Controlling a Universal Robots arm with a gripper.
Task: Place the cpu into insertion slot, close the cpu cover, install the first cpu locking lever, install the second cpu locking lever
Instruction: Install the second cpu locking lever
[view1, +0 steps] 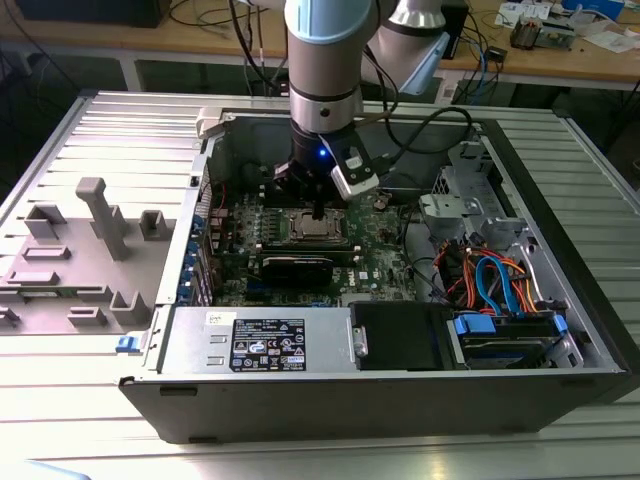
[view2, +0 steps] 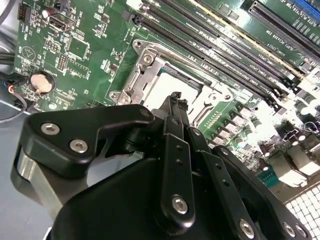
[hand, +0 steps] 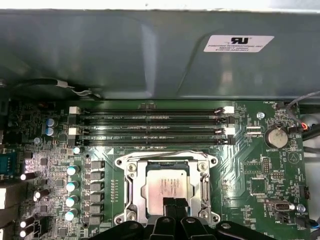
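The cpu (hand: 165, 184) lies flat in the insertion slot (hand: 124, 161) on the green motherboard, its dull silver top showing through the cut-out of the cpu cover (hand: 132, 189), which lies down around it. A thin wire lever (hand: 165, 153) runs along the socket's edge nearest the memory slots. My gripper (hand: 175, 205) stands over the cpu's edge, its black fingertips pressed together with nothing seen between them; whether they touch the chip I cannot tell. In the exterior view the gripper (view1: 318, 207) hangs straight down over the socket (view1: 318, 230). The second wrist view has the gripper (view2: 176, 101) by the cpu (view2: 172, 85).
Long black memory slots (hand: 150, 125) lie beside the socket, then the grey case wall (hand: 150, 60). Capacitors (hand: 72, 187) and a coin battery (hand: 276, 137) flank it. In the case sit a power supply (view1: 260, 340) and cabled drive bays (view1: 500, 285). A grey fixture (view1: 80, 250) stands outside.
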